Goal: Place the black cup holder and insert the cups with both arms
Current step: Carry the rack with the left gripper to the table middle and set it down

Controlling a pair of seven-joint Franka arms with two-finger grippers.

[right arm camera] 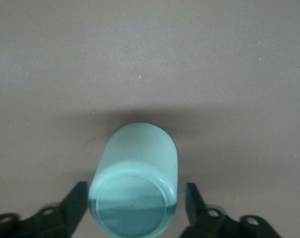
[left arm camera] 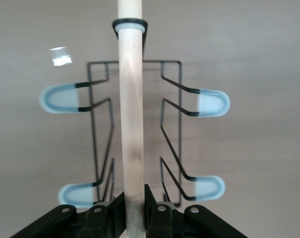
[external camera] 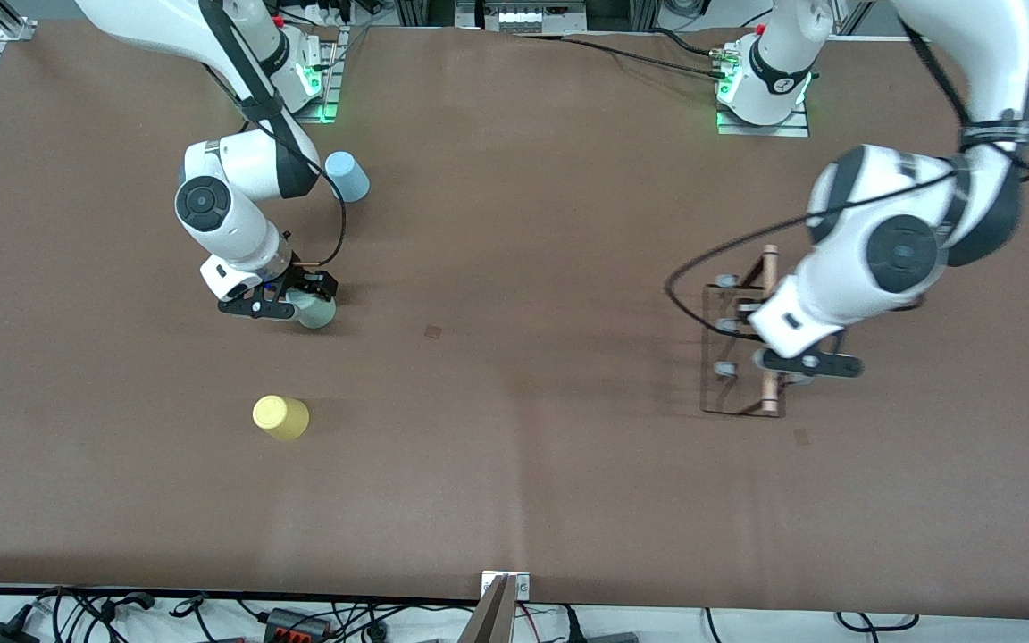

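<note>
yellow cup (external camera: 280,417): alone, nearest the camera;
right gripper (right arm camera: 135,208): spread around pale green cup (right arm camera: 135,183);
left gripper (left arm camera: 134,210): pinching black cup holder (left arm camera: 131,129) handle

No text, label, brand or sign can be read with certainty in any of the 3 views. The only candidate is a small dark mark on the black band of the left arm's base (external camera: 781,85), at the upper right of the front view — it looks like a numeral, possibly a 2, but it cannot be told for sure. Both wrist views show plain, unmarked surfaces — nothing printed.
</note>
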